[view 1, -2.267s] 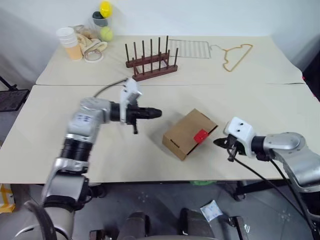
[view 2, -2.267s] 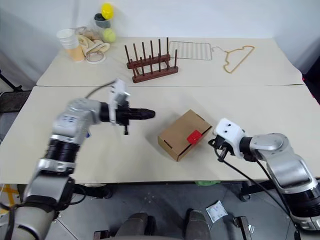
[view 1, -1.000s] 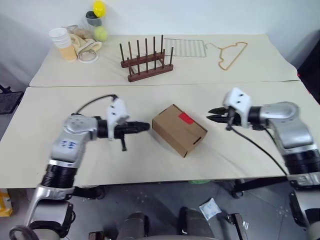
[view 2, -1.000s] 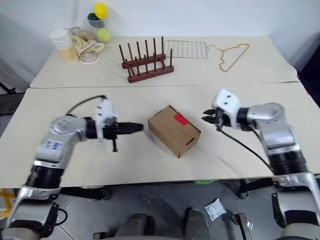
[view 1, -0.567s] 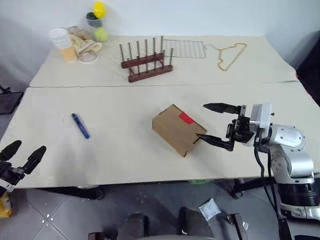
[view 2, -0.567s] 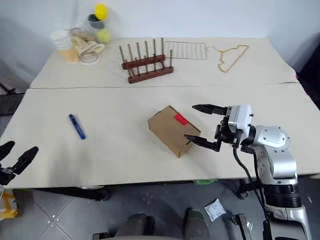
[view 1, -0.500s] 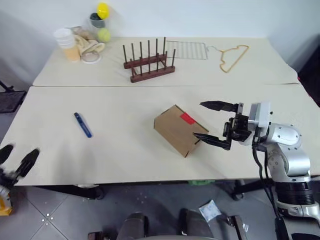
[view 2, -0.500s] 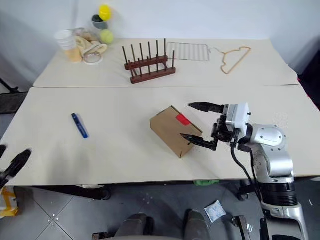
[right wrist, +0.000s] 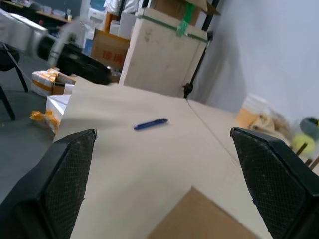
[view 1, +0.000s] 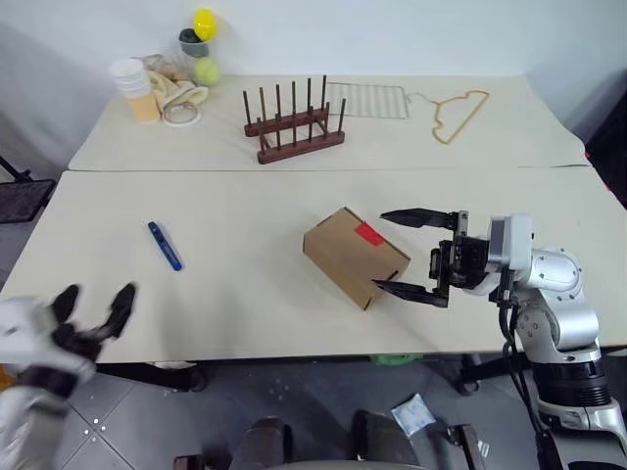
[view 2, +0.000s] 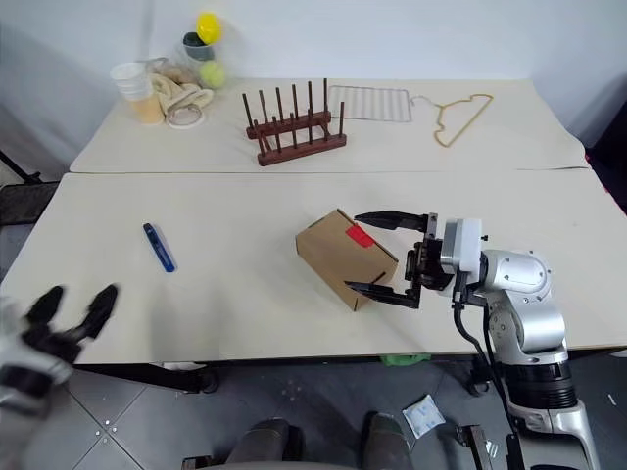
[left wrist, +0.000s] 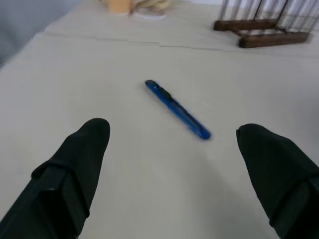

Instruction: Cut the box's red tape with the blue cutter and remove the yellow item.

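The red tape (view 1: 368,233) looked uncut on the closed box (view 1: 355,256); the cutter (view 1: 165,245) lay untouched, both the left gripper (view 1: 94,309) and the right gripper (view 1: 416,254) spread wide, empty.

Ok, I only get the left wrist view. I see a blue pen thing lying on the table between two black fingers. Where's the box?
Observer: The box sits in the middle of the table, well to the right of the blue cutter.
Operator: Is the red tape on it?
Observer: Yes, the red tape is stuck on its top. I can't tell whether it has been cut.
Operator: What's the other arm doing?
Observer: The right end effector is wide open, with one finger on each side of the box's right end. I can't tell if it touches.
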Robot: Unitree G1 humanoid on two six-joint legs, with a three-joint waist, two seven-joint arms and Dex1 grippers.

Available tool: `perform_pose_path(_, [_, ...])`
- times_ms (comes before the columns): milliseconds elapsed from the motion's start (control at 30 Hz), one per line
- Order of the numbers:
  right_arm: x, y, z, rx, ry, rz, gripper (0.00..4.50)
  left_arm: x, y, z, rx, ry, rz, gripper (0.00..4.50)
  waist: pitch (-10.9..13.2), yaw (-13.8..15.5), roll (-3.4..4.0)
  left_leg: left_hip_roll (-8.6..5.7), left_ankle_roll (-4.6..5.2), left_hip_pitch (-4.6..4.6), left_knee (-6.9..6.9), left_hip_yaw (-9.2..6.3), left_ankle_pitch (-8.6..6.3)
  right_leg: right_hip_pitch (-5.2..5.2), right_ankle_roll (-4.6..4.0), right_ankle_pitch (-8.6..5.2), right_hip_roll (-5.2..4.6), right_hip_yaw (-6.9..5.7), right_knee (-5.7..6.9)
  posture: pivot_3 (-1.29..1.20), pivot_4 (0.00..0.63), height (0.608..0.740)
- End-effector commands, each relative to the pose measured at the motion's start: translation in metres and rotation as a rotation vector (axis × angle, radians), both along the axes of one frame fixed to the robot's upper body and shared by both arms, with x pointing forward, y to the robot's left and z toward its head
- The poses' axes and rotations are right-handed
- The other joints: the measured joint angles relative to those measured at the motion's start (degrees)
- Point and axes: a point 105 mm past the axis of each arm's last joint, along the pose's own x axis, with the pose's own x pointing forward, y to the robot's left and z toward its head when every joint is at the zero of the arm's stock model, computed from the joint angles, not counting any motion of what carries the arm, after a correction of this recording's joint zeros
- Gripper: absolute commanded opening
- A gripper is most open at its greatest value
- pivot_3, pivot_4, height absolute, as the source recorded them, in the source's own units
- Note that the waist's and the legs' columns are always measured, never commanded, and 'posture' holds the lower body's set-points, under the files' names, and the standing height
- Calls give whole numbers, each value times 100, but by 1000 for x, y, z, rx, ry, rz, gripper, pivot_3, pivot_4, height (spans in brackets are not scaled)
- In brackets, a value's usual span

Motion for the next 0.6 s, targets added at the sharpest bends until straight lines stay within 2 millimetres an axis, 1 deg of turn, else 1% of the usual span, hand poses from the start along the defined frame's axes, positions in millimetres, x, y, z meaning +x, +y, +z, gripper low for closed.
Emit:
perform_pose_path(33, [-3,-3,9,1,-24,10,4500,19,-14,3,46,84,117,4440,-4,-9,-7,0,0,1,0,3,0,-1,0,0,1,0,3,0,150,740])
perform_pose_path(100, [-5,-3,8,-12,-4,19,4500,33,-24,13,34,51,120,4440,-5,-59,-8,-6,-4,6,-1,13,-2,-8,0,0,4,-3,13,0,150,740])
perform_pose_path(167, [-6,-3,6,-25,13,28,4500,43,-29,14,5,67,151,4440,-5,-72,-8,-14,-6,6,-5,16,-3,-11,1,0,8,-10,14,0,150,740])
perform_pose_path(200, [-7,-3,6,-26,28,33,4500,49,-32,8,-34,106,171,4440,-5,-71,-8,-14,-7,7,-4,16,-3,-10,1,0,8,-12,14,0,150,740])
perform_pose_path(233, [-7,-3,7,-31,37,39,4500,54,-30,5,-25,131,221,4440,-5,-69,-8,-14,-7,6,-4,16,-3,-9,1,0,8,-12,11,0,150,740])
perform_pose_path(300, [-7,-3,9,-40,67,48,4500,61,-18,7,11,156,379,4440,-4,-42,-9,-16,-6,6,-1,17,-3,-6,1,0,8,-13,7,0,150,740])
perform_pose_path(367, [-5,-4,10,-47,70,43,4500,64,-14,11,44,171,432,4440,-3,-30,-11,-19,-7,4,2,19,2,-4,1,0,11,-13,-1,0,150,740])
perform_pose_path(467, [-4,-5,9,-66,83,24,4500,71,-15,7,17,195,442,4440,-4,-3,-11,-17,-9,4,0,22,2,-6,1,0,12,-12,-3,0,150,740])
perform_pose_path(500, [-4,-6,9,-66,82,22,4500,76,-19,3,-9,214,418,4440,-3,1,-11,-17,-9,4,0,22,2,-6,1,0,11,-12,-4,0,150,740])
perform_pose_path(600, [-2,-6,11,-53,75,10,4500,90,-27,-1,-12,228,366,4440,-3,30,-12,-19,-9,0,1,21,2,-4,1,0,9,-14,-7,0,150,740])
